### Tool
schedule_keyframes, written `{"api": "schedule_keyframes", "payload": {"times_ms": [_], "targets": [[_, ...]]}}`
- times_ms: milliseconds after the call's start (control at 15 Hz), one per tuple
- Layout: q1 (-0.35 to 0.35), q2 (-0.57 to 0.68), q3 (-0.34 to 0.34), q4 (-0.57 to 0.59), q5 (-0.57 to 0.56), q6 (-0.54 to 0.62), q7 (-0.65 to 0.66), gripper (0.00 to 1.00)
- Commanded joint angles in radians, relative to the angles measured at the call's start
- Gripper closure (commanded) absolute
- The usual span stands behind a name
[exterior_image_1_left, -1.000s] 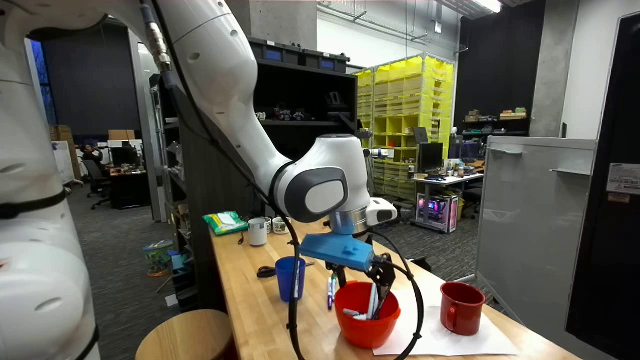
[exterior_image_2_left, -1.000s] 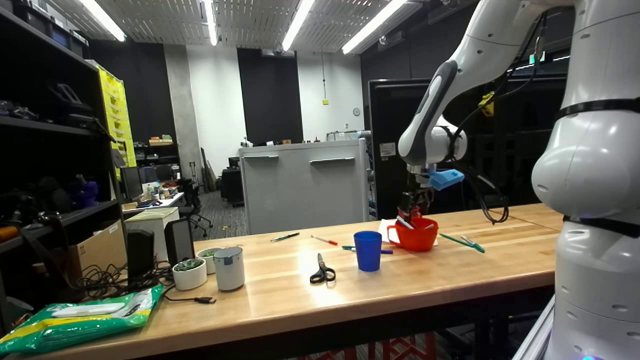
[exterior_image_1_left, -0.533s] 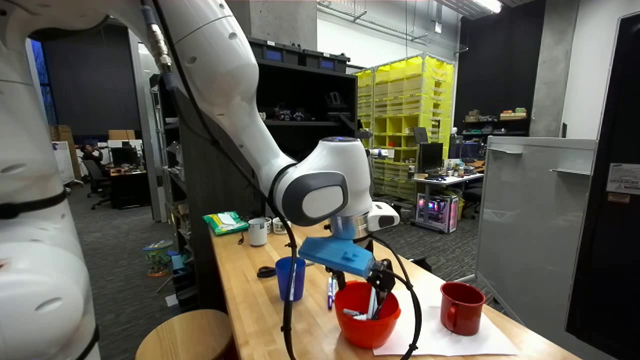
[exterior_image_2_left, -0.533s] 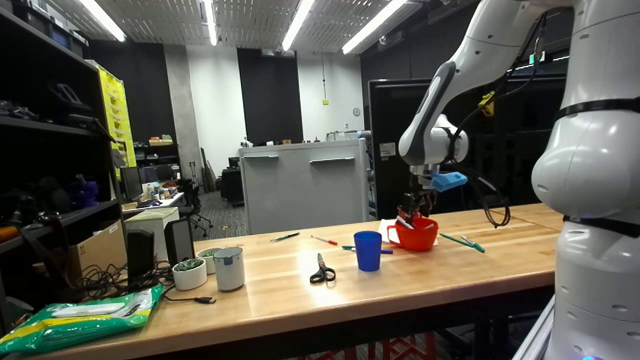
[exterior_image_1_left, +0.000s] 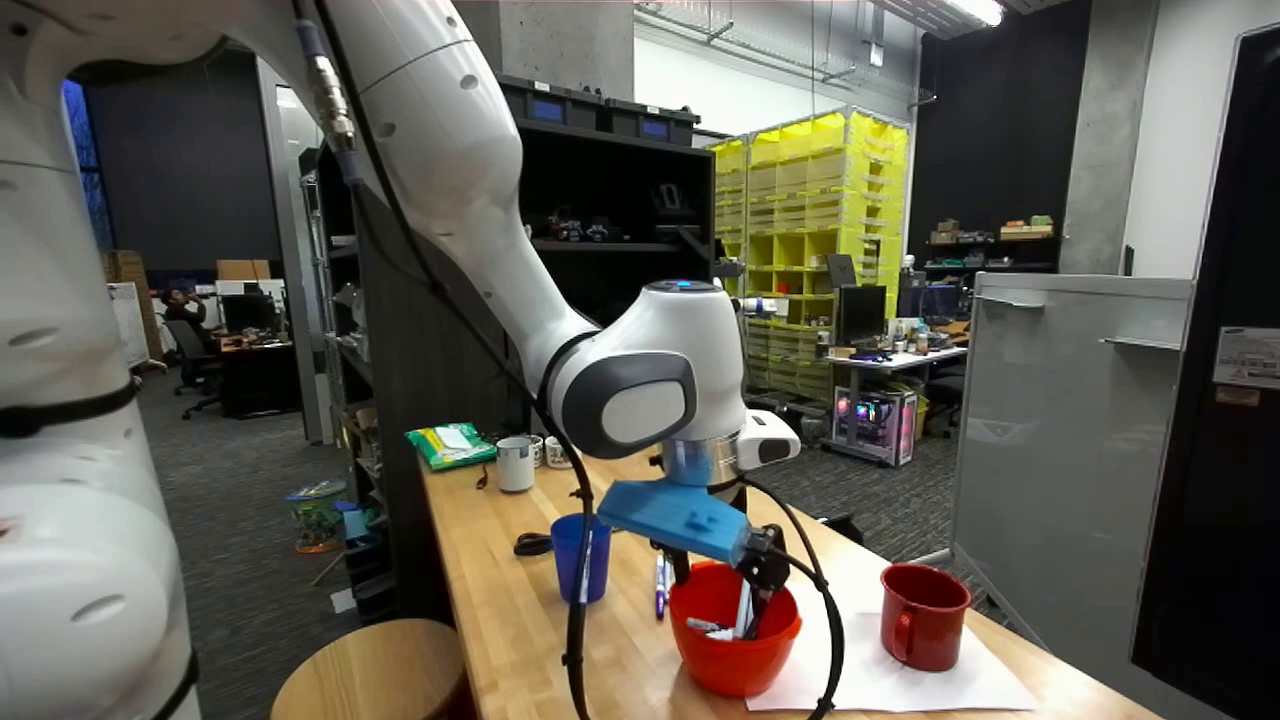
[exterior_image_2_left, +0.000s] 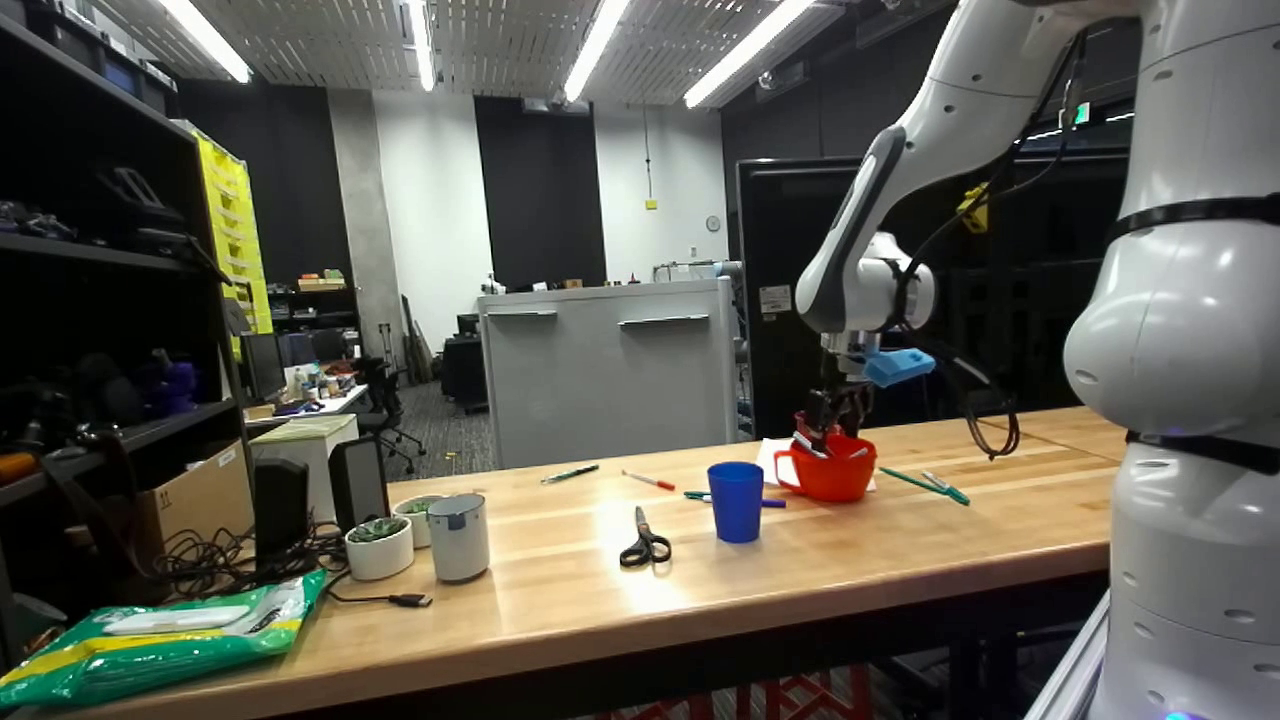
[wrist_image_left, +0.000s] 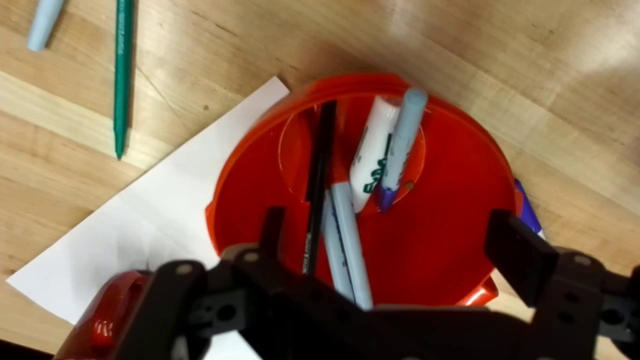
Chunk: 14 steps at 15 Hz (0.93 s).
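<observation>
Strip lights (exterior_image_2_left: 598, 48) above grey carpet (exterior_image_1_left: 235, 530)

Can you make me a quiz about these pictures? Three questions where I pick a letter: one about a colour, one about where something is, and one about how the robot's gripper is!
1. What colour is the cup next to the scissors?
A green
B yellow
C blue

2. Where is the white marker with green letters?
A by the scissors
B in the bowl
C in the cup

3. How is the gripper?
A open
B shut on nothing
C shut on the cup

Right letters:
1: C, because the cup looks blue in both exterior views.
2: B, because the wrist view shows the marker lying inside the red rim.
3: A, because its fingers stand wide apart in the wrist view, with nothing gripped between them.
</observation>
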Motion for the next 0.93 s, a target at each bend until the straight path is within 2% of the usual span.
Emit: {"api": "schedule_keyframes", "payload": {"times_ms": [0, 867], "targets": [[0.009, 0.028, -0.003, 0.003, 0.035, 0.045, -0.064, 0.0], [0.008, 0.126, 0.012, 0.072, 0.112, 0.071, -0.179, 0.0]]}}
